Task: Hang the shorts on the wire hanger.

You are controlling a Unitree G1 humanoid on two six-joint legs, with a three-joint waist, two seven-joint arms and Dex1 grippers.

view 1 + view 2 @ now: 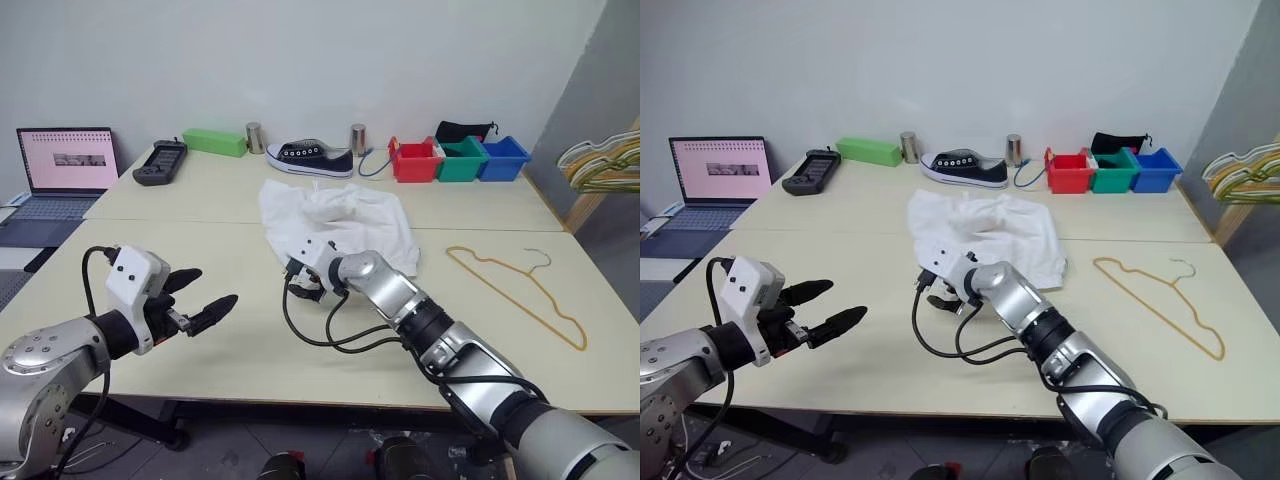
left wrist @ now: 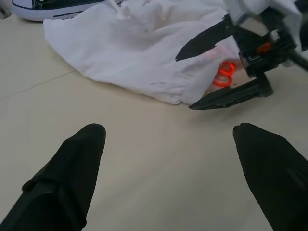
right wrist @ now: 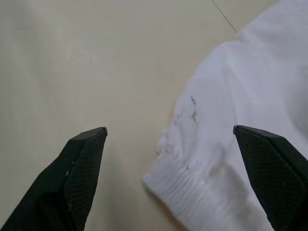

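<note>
The shorts point(image 1: 340, 225) are lying crumpled on the table point(image 1: 200, 300), left of the wire hanger point(image 1: 515, 293), which is lying flat and well apart; the right gripper point(image 2: 226, 67) is hovering at their near corner, fingers spread and gripping nothing; the left gripper point(image 1: 200, 300) is hanging over bare table, fingers also spread.

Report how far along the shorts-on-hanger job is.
Done: nothing yet. The shorts lie crumpled on the table, and the wire hanger lies flat apart from them, untouched. In hand: the right gripper is open at the shorts' near corner, waistband edge between its fingers; the left gripper hovers open, empty. Left: grasp the shorts, fetch the hanger, hang them.
</note>
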